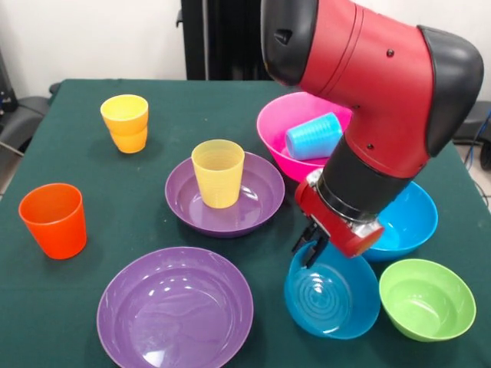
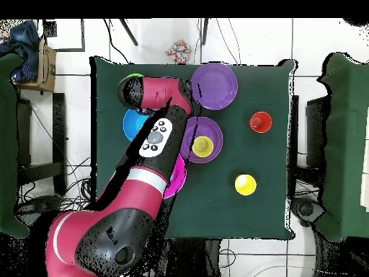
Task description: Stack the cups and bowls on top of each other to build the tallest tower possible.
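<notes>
The gripper (image 1: 313, 244) sits over the far rim of the small blue bowl (image 1: 331, 295), fingers narrowly apart and holding the rim; a thin rim pinch could tip it against the green bowl (image 1: 426, 299) beside it

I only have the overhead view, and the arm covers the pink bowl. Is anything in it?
Observer: Yes, the light blue cup lies on its side in the pink bowl.
Operator: Where is the gripper?
Observer: The gripper is at the small blue bowl, at its rim on the robot's side.
Operator: The lone yellow cup near my edge, is it single?
Observer: No, it is two amber cups, nested upright.
</notes>
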